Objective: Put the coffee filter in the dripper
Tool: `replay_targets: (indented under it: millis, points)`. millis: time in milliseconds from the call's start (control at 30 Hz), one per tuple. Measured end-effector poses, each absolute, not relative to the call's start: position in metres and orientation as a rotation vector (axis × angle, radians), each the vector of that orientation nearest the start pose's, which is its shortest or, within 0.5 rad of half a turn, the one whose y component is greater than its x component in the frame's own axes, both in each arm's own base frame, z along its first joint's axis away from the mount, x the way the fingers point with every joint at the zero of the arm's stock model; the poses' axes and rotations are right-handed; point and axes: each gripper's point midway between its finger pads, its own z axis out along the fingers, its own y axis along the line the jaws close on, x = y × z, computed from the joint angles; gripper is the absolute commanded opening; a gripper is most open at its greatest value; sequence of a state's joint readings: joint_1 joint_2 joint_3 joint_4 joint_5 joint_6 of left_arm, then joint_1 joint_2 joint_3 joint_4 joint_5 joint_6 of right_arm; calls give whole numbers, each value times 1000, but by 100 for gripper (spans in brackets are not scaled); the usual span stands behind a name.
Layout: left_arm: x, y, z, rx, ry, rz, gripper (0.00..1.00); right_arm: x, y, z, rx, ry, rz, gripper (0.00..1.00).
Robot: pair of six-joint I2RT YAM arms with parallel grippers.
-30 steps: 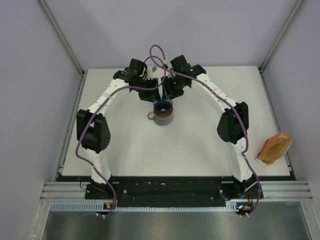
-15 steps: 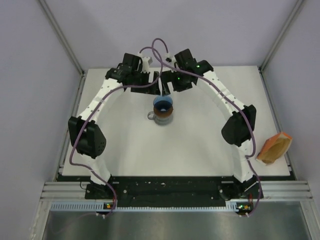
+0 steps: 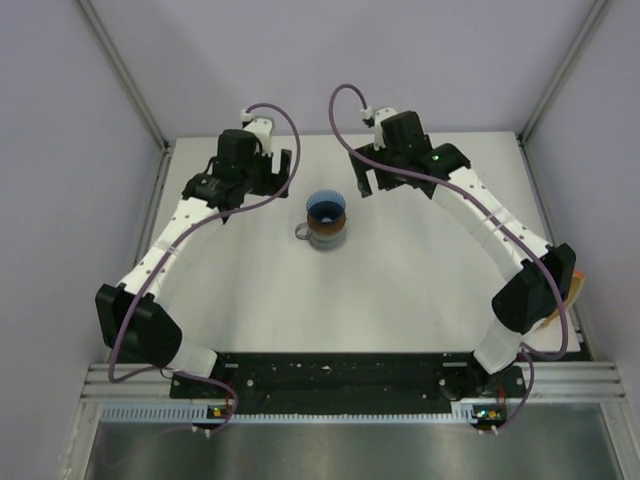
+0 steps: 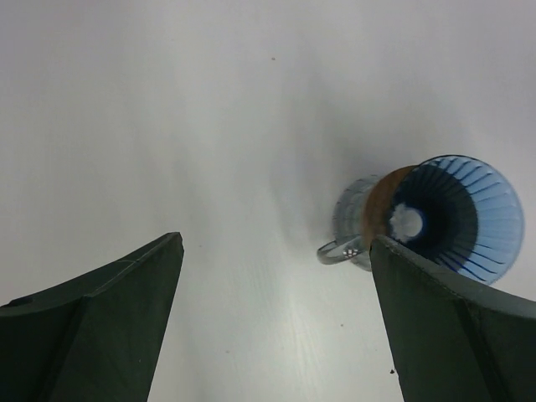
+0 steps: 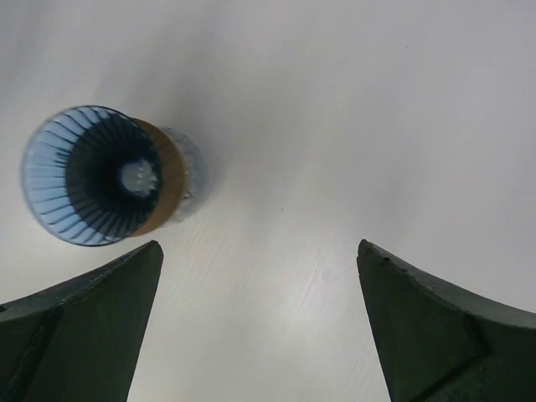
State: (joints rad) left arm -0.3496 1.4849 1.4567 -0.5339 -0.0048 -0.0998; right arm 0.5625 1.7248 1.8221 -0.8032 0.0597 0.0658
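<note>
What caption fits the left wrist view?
Open left claw over the white table, the blue dripper atop the grey mug beside one finger, no filter in it.

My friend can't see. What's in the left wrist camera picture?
A blue ribbed dripper, with nothing inside it, sits on a grey mug with a brown rim, at the right of a white table. The left hand is wide open and holds nothing, and its two dark fingers fill the bottom corners.
</note>
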Motion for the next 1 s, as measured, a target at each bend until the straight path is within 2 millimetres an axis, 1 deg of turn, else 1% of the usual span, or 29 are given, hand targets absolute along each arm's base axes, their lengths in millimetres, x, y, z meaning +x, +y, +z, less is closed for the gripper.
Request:
replay_targets:
  millis: [33,133,200,233,300,367,433,467,500,567,600,700,733,800,833,900,933,1000]
  points:
    - [406,-144,258,254,2127,-210,99,394,232,259,-519,2230,225,99]
    - [412,-125,252,230,2113,-81,99,390,202,240,-445,2263,85,99]
    - [414,-113,243,224,2113,-2,99,389,173,229,-344,2282,-26,99]
    - [413,-108,236,222,2119,30,99,388,155,224,-287,2293,-81,98]
    - [411,-99,226,225,2137,80,99,385,118,218,-161,2306,-166,94]
    - [409,-93,221,225,2149,114,99,380,71,215,23,2300,-234,85]
    - [410,-89,221,221,2144,133,99,373,30,218,190,2268,-277,75]
    - [411,-88,223,217,2140,137,99,365,3,220,310,2228,-293,72]
    - [411,-87,224,214,2136,142,99,357,-14,223,378,2201,-312,69]
    - [412,-86,225,209,2129,144,99,335,-57,234,554,2097,-368,66]
    - [413,-86,225,209,2128,144,99,324,-70,240,611,2048,-386,67]
    - [413,-85,226,207,2127,143,99,305,-93,255,718,1936,-415,66]
    - [413,-85,226,207,2127,143,99,300,-100,258,750,1903,-424,66]
    - [413,-85,225,208,2130,141,99,291,-113,257,812,1861,-452,67]
    - [413,-85,225,208,2133,142,99,286,-119,254,845,1850,-469,68]
    - [414,-85,225,210,2135,139,99,277,-129,243,899,1845,-494,74]
    - [415,-86,225,211,2137,136,99,274,-133,236,926,1849,-501,77]
    - [417,-87,223,214,2142,134,99,267,-141,222,986,1856,-503,80]
